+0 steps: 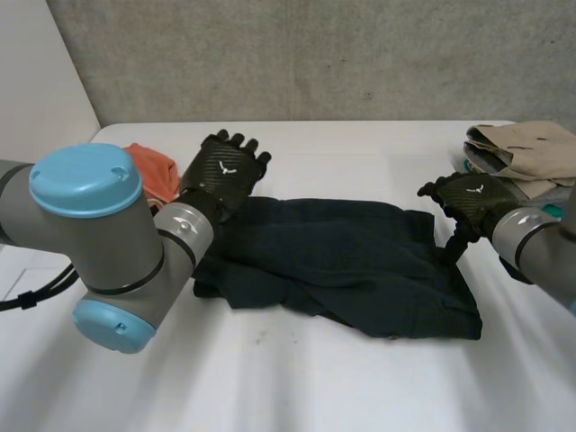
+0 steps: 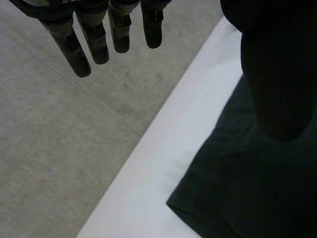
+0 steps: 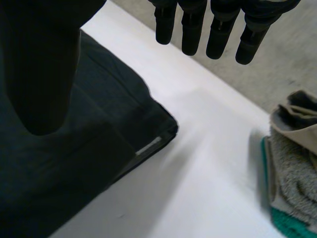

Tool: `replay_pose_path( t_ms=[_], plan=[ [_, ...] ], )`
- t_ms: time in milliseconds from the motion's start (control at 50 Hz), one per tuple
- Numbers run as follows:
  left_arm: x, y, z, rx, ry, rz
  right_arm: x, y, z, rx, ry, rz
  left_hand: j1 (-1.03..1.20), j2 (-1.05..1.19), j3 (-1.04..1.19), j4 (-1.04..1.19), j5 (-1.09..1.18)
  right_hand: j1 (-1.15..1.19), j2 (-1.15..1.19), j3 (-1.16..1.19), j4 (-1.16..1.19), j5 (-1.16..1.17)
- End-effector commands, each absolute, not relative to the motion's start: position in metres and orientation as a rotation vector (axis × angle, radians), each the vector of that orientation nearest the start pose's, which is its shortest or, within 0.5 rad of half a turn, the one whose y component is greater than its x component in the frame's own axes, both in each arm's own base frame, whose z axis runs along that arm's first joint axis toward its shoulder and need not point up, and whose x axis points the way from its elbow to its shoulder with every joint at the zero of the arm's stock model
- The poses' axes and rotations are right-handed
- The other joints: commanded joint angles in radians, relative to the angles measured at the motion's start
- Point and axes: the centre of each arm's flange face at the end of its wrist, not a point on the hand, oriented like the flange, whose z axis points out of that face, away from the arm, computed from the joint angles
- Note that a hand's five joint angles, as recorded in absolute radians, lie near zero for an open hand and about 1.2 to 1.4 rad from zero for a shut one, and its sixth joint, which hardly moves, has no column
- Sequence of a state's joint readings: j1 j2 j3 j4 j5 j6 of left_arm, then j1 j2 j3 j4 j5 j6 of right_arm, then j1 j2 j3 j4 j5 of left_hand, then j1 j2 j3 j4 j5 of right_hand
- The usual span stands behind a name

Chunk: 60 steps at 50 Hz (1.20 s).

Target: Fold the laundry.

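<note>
I note the dark, rumpled fabric garment lying unfolded at centre. My right hand at its 3 o'clock edge and left hand at its 10 o'clock corner both have straight fingers holding nothing, probably poised to grasp opposite ends.

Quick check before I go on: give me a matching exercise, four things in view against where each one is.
Things:
1 dark garment
2 orange cloth
3 folded stack
4 left hand

Places:
a at the right end of the table
b open, at the garment's far left corner
c spread across the table's middle
d crumpled at the table's left end

Pairs: 1-c; 2-d; 3-a; 4-b
</note>
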State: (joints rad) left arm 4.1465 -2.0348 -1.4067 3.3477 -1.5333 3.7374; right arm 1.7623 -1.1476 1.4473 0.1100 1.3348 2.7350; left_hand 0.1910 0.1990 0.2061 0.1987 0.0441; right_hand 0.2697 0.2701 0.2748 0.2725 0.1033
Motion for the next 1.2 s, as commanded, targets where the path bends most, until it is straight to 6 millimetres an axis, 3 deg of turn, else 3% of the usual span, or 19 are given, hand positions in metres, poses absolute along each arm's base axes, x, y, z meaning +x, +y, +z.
replay_pose_path(
  t_ms=[20,120,200,320,400,500,620,700,780,800,820,840,860,880,920,1000,1060,1120,1200],
  plan=[
    [-0.327,-0.26,0.206,1.376,2.005,-2.015,0.221,-0.311,0.217,-0.967,2.376,-1.573,-0.01,-0.018,-0.025,-0.017,-0.037,0.076,0.076,0.071,0.074,0.068],
    [-0.328,-0.263,0.179,1.44,2.111,-1.857,0.22,-0.31,0.211,-0.963,2.39,-1.492,-0.001,-0.009,-0.016,-0.009,-0.029,0.141,0.141,0.136,0.138,0.133],
    [-0.329,-0.267,0.163,1.467,2.164,-1.776,0.224,-0.31,0.187,-0.984,2.421,-1.391,0.142,0.134,0.127,0.135,0.115,0.27,0.27,0.265,0.267,0.262],
    [-0.336,-0.285,0.154,1.445,2.16,-1.789,0.229,-0.315,0.157,-1.009,2.448,-1.313,0.952,0.944,0.937,0.944,0.924,0.654,0.654,0.649,0.651,0.646],
    [-0.342,-0.296,0.164,1.416,2.118,-1.86,0.237,-0.329,0.157,-1.015,2.408,-1.391,1.205,1.197,1.19,1.198,1.178,1.118,1.117,1.113,1.115,1.11],
    [-0.35,-0.316,0.173,1.361,2.029,-1.98,0.249,-0.349,0.176,-1.022,2.296,-1.634,1.205,1.197,1.19,1.198,1.178,1.127,1.126,1.121,1.124,1.118],
    [-0.359,-0.344,0.17,1.293,1.935,-2.09,0.259,-0.386,0.192,-0.98,2.096,-2.015,1.205,1.197,1.19,1.198,1.178,1.127,1.126,1.121,1.124,1.118],
    [-0.359,-0.365,0.162,1.238,1.905,-2.116,0.272,-0.399,0.183,-0.981,2.001,-2.115,1.205,1.197,1.19,1.198,1.178,1.127,1.126,1.121,1.124,1.118],
    [-0.363,-0.373,0.15,1.234,1.902,-2.119,0.281,-0.406,0.16,-1.0,1.986,-2.107,1.205,1.197,1.19,1.198,1.178,1.127,1.126,1.121,1.124,1.118],
    [-0.364,-0.374,0.147,1.233,1.904,-2.116,0.285,-0.408,0.151,-1.007,1.988,-2.095,1.174,1.166,1.159,1.166,1.146,1.127,1.126,1.121,1.124,1.118],
    [-0.364,-0.374,0.146,1.237,1.907,-2.114,0.287,-0.409,0.147,-1.008,1.989,-2.09,0.976,0.968,0.961,0.968,0.948,1.127,1.126,1.121,1.124,1.118],
    [-0.365,-0.373,0.145,1.24,1.908,-2.113,0.288,-0.41,0.143,-1.014,1.991,-2.084,0.724,0.716,0.709,0.716,0.696,1.04,1.04,1.035,1.038,1.032],
    [-0.366,-0.372,0.145,1.244,1.907,-2.111,0.289,-0.412,0.139,-1.015,1.995,-2.082,0.442,0.434,0.427,0.435,0.415,0.734,0.734,0.729,0.732,0.726],
    [-0.367,-0.369,0.143,1.251,1.912,-2.106,0.29,-0.414,0.136,-1.022,1.995,-2.089,-0.017,-0.024,-0.032,-0.024,-0.044,0.005,0.004,0.0,0.002,-0.003],
    [-0.367,-0.367,0.141,1.26,1.923,-2.096,0.289,-0.416,0.136,-1.034,2.0,-2.109,0.01,0.002,-0.005,0.003,-0.017,-0.095,-0.096,-0.1,-0.098,-0.103],
    [-0.366,-0.356,0.143,1.287,1.94,-2.071,0.285,-0.419,0.159,-1.002,2.005,-2.204,-0.017,-0.024,-0.032,-0.024,-0.044,-0.095,-0.096,-0.1,-0.098,-0.103],
    [-0.361,-0.345,0.167,1.282,1.918,-2.093,0.282,-0.412,0.193,-0.987,1.968,-2.269,-0.017,-0.024,-0.032,-0.024,-0.044,-0.095,-0.096,-0.1,-0.098,-0.103],
    [-0.353,-0.332,0.185,1.29,1.902,-2.089,0.276,-0.396,0.214,-0.991,1.975,-2.258,-0.017,-0.024,-0.032,-0.024,-0.044,-0.095,-0.096,-0.1,-0.098,-0.103],
    [-0.342,-0.311,0.193,1.33,1.903,-2.045,0.266,-0.369,0.236,-1.001,2.03,-2.199,0.002,-0.006,-0.013,-0.006,-0.026,-0.095,-0.096,-0.1,-0.098,-0.103]
  ],
)
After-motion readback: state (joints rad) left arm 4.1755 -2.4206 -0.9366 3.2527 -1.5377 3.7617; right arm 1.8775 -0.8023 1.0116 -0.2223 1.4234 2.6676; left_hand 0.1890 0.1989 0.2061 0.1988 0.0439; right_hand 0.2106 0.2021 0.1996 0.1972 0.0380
